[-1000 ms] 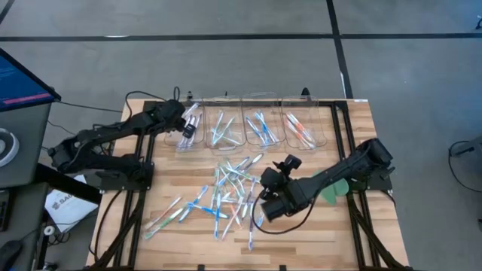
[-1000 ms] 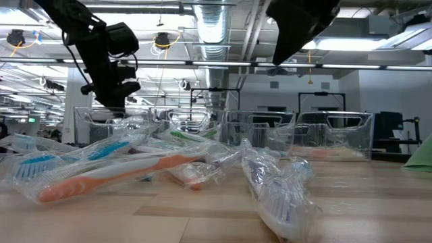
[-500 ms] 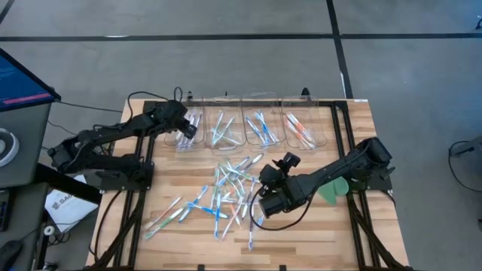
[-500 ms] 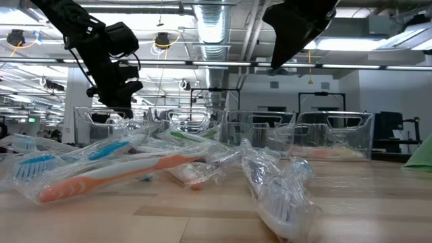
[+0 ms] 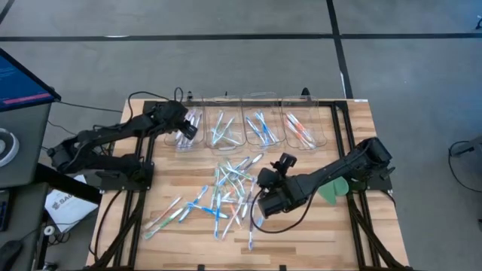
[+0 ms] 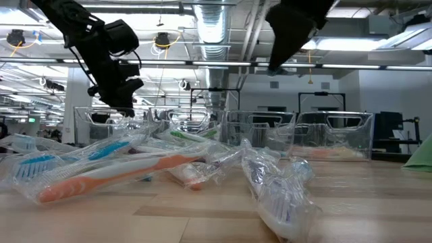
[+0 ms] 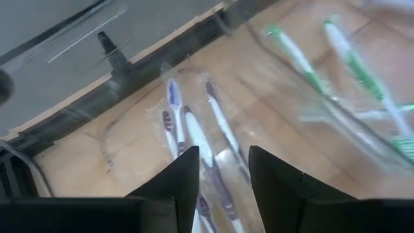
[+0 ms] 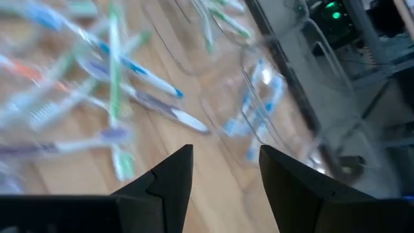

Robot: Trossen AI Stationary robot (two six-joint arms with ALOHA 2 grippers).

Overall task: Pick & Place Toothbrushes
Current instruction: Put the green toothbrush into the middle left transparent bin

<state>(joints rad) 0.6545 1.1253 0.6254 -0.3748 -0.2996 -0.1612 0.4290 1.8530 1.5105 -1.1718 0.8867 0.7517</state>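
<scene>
Many wrapped toothbrushes lie in a loose pile (image 5: 226,196) mid-table, close in the low view as the pile (image 6: 135,165). Four clear bins along the far edge hold sorted brushes: purple (image 5: 188,124), green (image 5: 224,128), blue (image 5: 261,128), orange (image 5: 301,130). My left gripper (image 5: 186,129) hangs open and empty over the purple bin; its wrist view shows my left gripper (image 7: 223,158) above the purple toothbrushes (image 7: 194,136) lying inside. My right gripper (image 5: 260,197) hovers open and empty over the pile's right edge, and in its wrist view my right gripper (image 8: 225,155) faces blurred brushes.
A flat green disc (image 5: 331,192) lies under the right arm near the table's right side. Bare wood (image 5: 301,241) shows along the near edge. Cables and a monitor stand (image 5: 22,98) sit beyond the table's left side.
The right gripper has moved a little toward the table's left, over the pile's right edge. The left gripper has shifted slightly above the purple bin and stays open.
</scene>
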